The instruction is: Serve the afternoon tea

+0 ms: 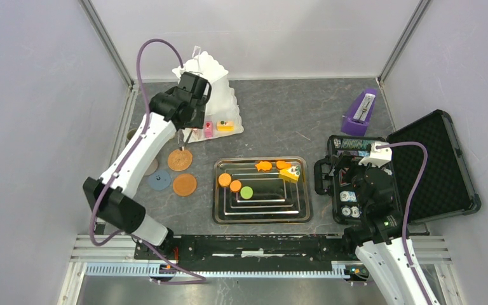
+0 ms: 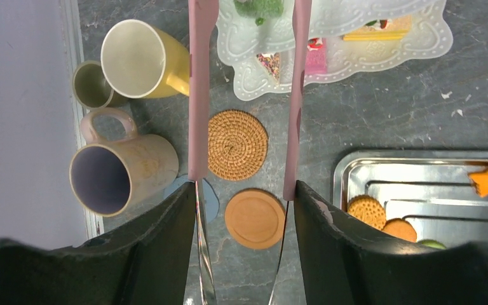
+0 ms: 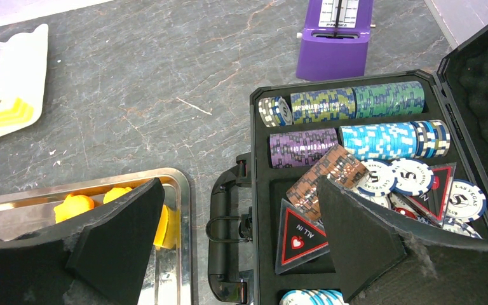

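Note:
My left gripper holds metal tongs with pink tips. The tips stand spread over the white tiered stand, either side of a sprinkled cake slice; nothing is pinched between them. A pink cake and a yellow cake lie on the bottom tier. The yellow mug, small green mug and beige-lilac mug stand by the left wall. Orange biscuits, a green biscuit and other toy food lie on the steel tray. My right gripper hangs open over the case handle.
A woven coaster, a wooden coaster and a blue one lie between the mugs and the tray. The open black case of poker chips sits at the right, with the purple metronome behind it. Walls close in both sides.

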`<state>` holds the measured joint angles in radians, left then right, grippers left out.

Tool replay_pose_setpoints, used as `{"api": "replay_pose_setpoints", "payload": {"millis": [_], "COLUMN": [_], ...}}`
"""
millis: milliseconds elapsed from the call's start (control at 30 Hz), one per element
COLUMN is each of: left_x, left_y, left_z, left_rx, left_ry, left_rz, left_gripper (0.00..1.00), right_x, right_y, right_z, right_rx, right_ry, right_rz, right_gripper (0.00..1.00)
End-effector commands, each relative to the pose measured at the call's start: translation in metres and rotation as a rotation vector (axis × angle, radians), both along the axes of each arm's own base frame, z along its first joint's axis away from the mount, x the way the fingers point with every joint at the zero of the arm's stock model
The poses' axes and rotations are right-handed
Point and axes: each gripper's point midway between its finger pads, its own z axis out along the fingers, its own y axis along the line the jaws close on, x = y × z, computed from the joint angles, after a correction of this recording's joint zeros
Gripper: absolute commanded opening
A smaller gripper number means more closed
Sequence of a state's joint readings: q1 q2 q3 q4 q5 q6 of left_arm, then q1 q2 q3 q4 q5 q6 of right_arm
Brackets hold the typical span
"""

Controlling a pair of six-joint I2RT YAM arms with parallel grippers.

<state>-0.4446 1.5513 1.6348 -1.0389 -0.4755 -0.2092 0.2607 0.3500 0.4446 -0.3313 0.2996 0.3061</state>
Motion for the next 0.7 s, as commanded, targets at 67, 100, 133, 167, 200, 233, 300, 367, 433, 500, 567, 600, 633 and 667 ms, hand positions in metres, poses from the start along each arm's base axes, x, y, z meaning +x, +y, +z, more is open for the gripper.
{"api": "replay_pose_setpoints", "payload": {"millis": [67, 100, 133, 167, 200, 233, 300, 367, 433, 500, 567, 600, 633, 667], "left_x": [-0.037, -0.045, -0.054, -0.065, -0.073, -0.083, -0.1, -0.114, -0.129, -0.141, -0.155, -0.157, -0.155, -0.151], "left_y": [0.009, 0.009, 0.004, -0.004, -0.013, -0.027, -0.054, -0.087, -0.128, -0.167, -0.197, -0.207, -0.212, -0.215], "left_z": [0.01, 0.004, -0.002, -0.008, -0.011, -0.012, -0.009, -0.004, -0.006, -0.016, -0.029, -0.037, -0.041, -0.044], "left_rx": [-0.055, -0.064, -0.096, -0.147, -0.2, -0.27, -0.367, -0.394, -0.389, -0.36, -0.293, -0.264, -0.226, -0.19], "left_ry": [-0.002, 0.02, 0.045, 0.07, 0.084, 0.097, 0.096, 0.084, 0.096, 0.1, 0.109, 0.095, 0.065, 0.033], "left_rz": [-0.019, -0.027, -0.052, -0.088, -0.119, -0.165, -0.219, -0.291, -0.413, -0.575, -0.797, -0.886, -0.954, -1.005], "left_gripper": [0.62, 0.61, 0.61, 0.61, 0.61, 0.61, 0.61, 0.6, 0.61, 0.61, 0.61, 0.61, 0.61, 0.61], "right_x": [0.004, 0.004, 0.004, 0.004, 0.005, 0.005, 0.006, 0.008, 0.009, 0.009, 0.008, 0.007, 0.006, 0.004], "right_y": [0.0, 0.0, 0.001, 0.001, 0.001, 0.001, 0.002, 0.003, 0.004, 0.004, 0.003, 0.001, 0.0, -0.002], "right_z": [0.006, 0.005, 0.004, 0.005, 0.004, 0.004, 0.003, 0.002, 0.003, 0.005, 0.006, 0.007, 0.007, 0.008], "right_rx": [0.003, 0.002, 0.002, 0.003, 0.003, 0.003, 0.003, 0.005, 0.006, 0.007, 0.003, -0.001, -0.003, -0.007], "right_ry": [-0.021, -0.02, -0.019, -0.021, -0.021, -0.022, -0.021, -0.019, -0.02, -0.024, -0.024, -0.025, -0.025, -0.027], "right_rz": [-0.002, -0.002, -0.001, -0.001, 0.001, 0.0, 0.005, 0.006, 0.009, 0.009, 0.007, 0.001, -0.004, -0.012], "right_gripper": [0.98, 0.98, 0.98, 0.98, 0.98, 0.98, 0.98, 0.98, 0.98, 0.98, 0.98, 0.98, 0.98, 0.98]}}
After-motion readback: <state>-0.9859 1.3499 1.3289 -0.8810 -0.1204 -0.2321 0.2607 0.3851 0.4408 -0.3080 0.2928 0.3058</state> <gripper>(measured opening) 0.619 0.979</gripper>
